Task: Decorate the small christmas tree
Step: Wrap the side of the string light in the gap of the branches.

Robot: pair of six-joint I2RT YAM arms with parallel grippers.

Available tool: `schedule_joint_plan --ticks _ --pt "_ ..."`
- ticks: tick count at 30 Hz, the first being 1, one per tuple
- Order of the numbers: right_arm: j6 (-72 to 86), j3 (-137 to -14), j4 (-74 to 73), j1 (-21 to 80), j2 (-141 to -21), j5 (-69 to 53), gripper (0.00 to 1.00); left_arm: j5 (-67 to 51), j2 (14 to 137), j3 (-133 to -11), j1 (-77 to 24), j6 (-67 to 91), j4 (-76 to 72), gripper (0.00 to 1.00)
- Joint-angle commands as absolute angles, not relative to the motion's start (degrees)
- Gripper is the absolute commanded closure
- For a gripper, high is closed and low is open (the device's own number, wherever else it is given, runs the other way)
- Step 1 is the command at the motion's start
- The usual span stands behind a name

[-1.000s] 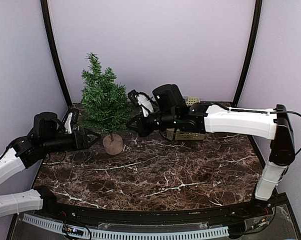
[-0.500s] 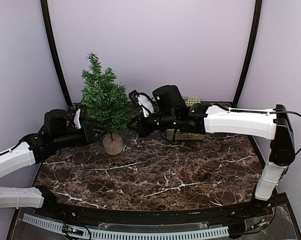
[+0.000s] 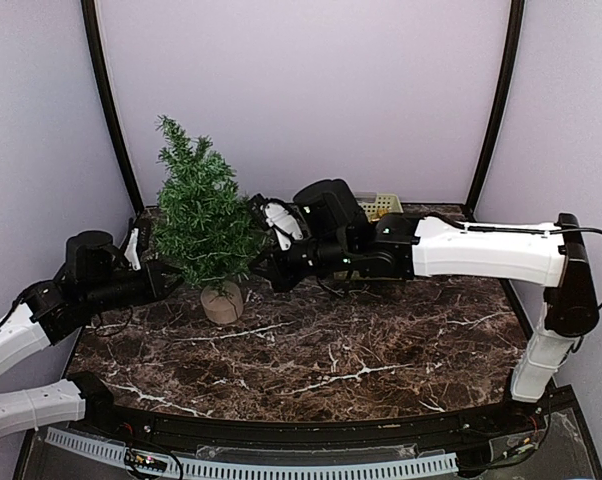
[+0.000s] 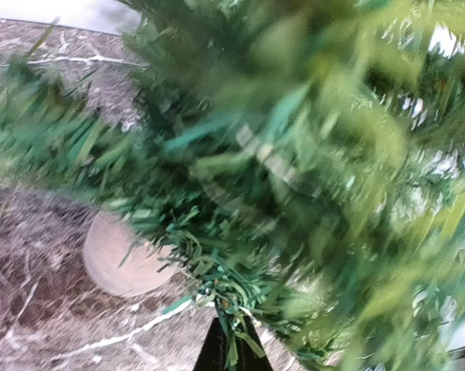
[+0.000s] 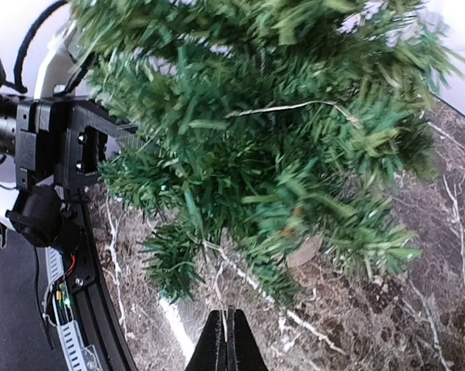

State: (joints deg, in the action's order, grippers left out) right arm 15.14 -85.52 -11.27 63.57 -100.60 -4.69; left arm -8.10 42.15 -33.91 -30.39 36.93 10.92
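Green tree, low branch pinched in the closed left end effector: a steadying step. The closed, empty right end effector probably needs a decoration next.

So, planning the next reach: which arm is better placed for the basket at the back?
Probably right: the basket sits just behind the right arm, while the left pincer is shut on the small christmas tree, farther away.

The dark marbled table bears the small christmas tree and, apparently, a pale basket.
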Motion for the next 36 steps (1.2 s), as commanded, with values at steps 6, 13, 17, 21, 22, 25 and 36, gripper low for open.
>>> schedule_joint_plan --ticks 6,13,17,21,22,25,36 --pt "13.71 -92.17 -20.83 68.43 -97.97 1.46 1.00 -4.87 39.62 -36.12 -30.15 29.95 22.55 1.00" --pt "12.26 -97.78 -24.17 69.63 -98.80 8.91 1.00 -4.60 39.58 -37.07 -30.14 27.80 23.32 1.00" --pt "10.35 -101.07 -24.80 69.60 -99.82 10.70 1.00 -4.63 39.13 -36.78 -30.15 27.77 23.53 1.00" --pt "8.60 -104.18 -24.73 69.66 -101.65 12.00 1.00 -4.36 38.58 -36.45 -30.15 27.86 23.66 1.00" --pt "8.23 -104.99 -24.62 69.62 -102.14 12.55 1.00 -4.25 38.47 -36.40 -30.15 27.86 23.71 1.00" --pt "7.05 -106.99 -24.26 69.59 -103.59 13.84 1.00 -4.00 38.16 -36.34 -30.15 27.78 23.95 1.00" --pt "7.63 -114.50 -25.42 66.90 -110.54 13.60 1.00 -3.34 37.07 -35.89 -30.15 27.78 24.43 1.00"
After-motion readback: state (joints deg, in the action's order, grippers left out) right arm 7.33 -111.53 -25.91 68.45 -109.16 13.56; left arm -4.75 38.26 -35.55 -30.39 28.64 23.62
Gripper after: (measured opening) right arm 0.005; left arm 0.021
